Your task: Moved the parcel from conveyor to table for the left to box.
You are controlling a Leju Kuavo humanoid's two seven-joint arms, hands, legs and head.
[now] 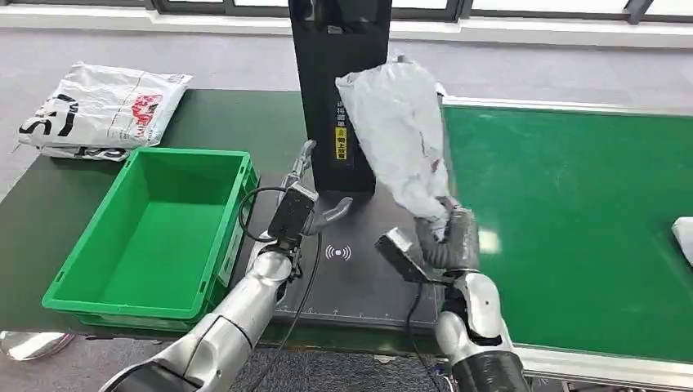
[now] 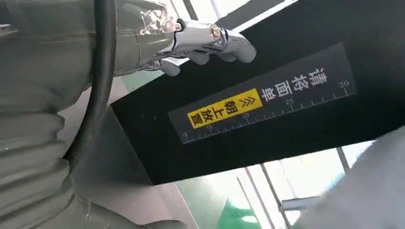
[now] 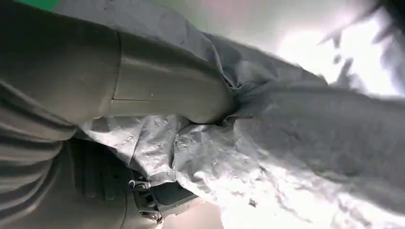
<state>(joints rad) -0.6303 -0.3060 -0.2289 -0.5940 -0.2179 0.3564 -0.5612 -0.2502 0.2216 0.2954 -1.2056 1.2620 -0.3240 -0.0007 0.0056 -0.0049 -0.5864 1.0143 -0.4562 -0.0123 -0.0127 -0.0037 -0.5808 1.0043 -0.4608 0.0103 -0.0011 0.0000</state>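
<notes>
Right hand [image 1: 448,237], raised above the black scanner pad [image 1: 359,269], grips the lower end of the grey parcel [image 1: 404,131], which stands upright above it before the black scanner column [image 1: 339,82]; the right wrist view shows the thumb [image 3: 172,95] pressed into crumpled plastic; left hand [image 1: 315,192] empty, fingers [image 2: 210,40] spread beside the column's yellow label [image 2: 224,109]; green crate [image 1: 155,229] at left.
</notes>
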